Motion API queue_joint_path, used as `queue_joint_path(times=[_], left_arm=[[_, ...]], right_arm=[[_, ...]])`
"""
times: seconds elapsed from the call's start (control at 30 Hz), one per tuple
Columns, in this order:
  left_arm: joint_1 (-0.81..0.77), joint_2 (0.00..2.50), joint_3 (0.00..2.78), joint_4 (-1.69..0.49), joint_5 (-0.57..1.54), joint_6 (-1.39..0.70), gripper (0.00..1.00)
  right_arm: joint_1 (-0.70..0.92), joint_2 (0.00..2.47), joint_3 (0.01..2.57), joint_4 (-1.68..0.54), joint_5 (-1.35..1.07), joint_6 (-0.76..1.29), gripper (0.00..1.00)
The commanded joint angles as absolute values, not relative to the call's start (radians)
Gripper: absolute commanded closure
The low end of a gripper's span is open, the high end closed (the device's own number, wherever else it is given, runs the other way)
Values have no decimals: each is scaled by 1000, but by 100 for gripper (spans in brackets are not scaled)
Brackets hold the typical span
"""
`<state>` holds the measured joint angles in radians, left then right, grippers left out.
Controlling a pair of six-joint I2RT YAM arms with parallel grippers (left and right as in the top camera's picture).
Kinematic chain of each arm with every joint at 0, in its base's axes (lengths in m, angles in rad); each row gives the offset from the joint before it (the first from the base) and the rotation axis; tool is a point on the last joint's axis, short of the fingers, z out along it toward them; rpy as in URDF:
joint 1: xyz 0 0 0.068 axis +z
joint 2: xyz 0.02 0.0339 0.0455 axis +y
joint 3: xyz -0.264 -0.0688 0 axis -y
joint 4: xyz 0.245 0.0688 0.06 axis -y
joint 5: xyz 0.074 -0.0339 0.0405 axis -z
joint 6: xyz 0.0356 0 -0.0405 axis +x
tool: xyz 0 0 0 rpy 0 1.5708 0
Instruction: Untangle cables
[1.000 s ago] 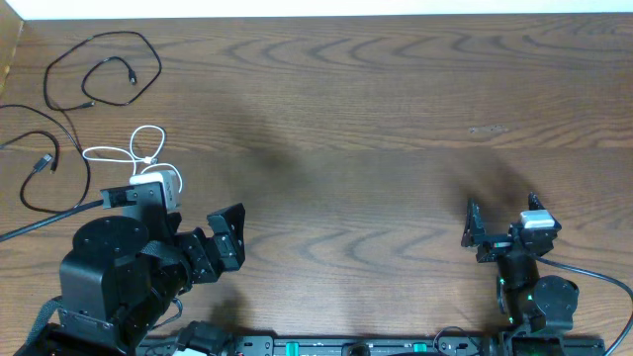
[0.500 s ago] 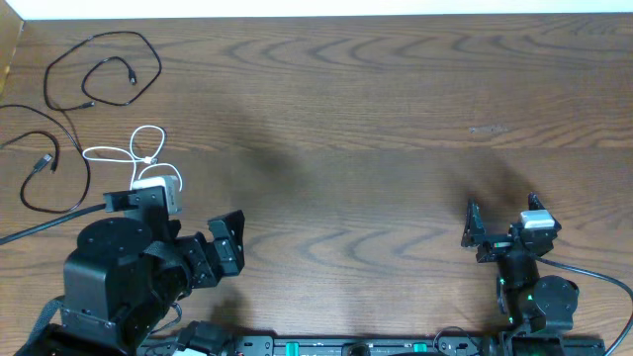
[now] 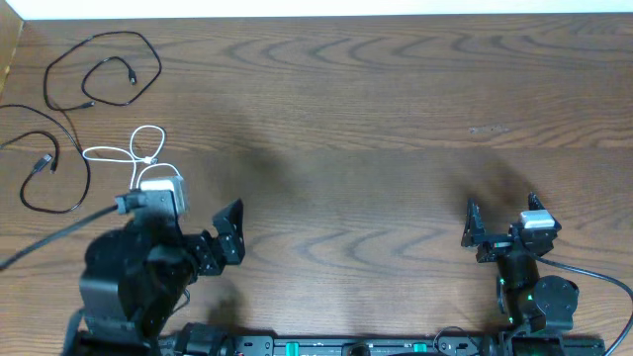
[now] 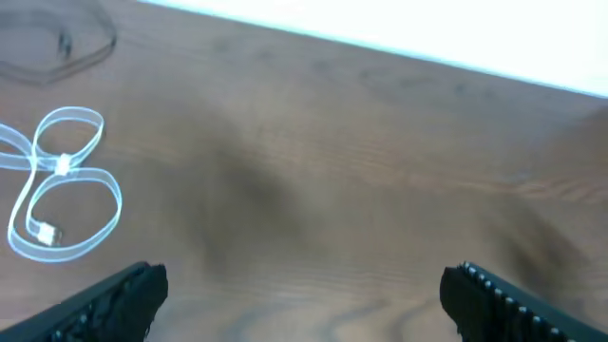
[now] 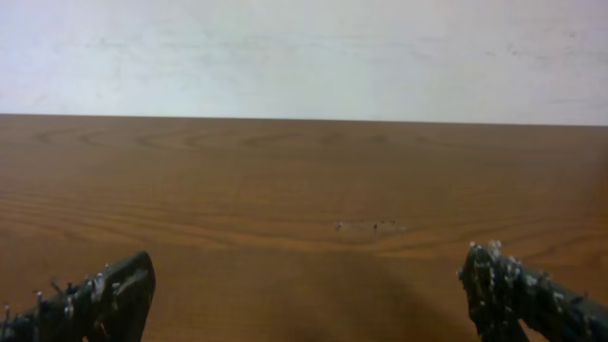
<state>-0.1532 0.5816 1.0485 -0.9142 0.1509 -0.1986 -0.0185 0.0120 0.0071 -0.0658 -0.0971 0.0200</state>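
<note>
The cables lie at the table's far left in the overhead view. One black cable (image 3: 104,67) forms loops near the back edge. A second black cable (image 3: 47,174) curls below it by the left edge. The white cable (image 3: 135,148) lies coiled in small loops just right of that, its left end close to the black strand. The left wrist view shows the white cable (image 4: 59,186) at its left and a blurred black cable (image 4: 57,43) at top left. My left gripper (image 3: 224,235) is open and empty, right of the cables. My right gripper (image 3: 502,215) stands open and empty at the front right.
The left arm's thick black wire (image 3: 49,229) trails off towards the left edge, just in front of the cables. The wooden table (image 3: 376,109) ends at a white strip along the back. In each wrist view, bare wood lies between the fingertips (image 4: 128,290) (image 5: 109,294).
The left arm's body has swung a little to the right and lower in the overhead view, with its gripper staying open. The cables and the right arm have not moved.
</note>
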Motion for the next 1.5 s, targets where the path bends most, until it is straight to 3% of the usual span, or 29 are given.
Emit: queue_joint_path(times=[0.0, 0.87, 1.27, 1.47], left_arm=[[-123, 494, 945, -845, 213, -104, 3], [0, 49, 213, -237, 252, -32, 3], [17, 1, 17, 6, 255, -88, 3], [16, 1, 4, -27, 250, -87, 3]], right_arm=[[-27, 6, 6, -71, -93, 36, 1], [-27, 6, 6, -71, -93, 36, 1], [-27, 6, 6, -71, -93, 36, 1], [-27, 6, 6, -71, -93, 36, 1]])
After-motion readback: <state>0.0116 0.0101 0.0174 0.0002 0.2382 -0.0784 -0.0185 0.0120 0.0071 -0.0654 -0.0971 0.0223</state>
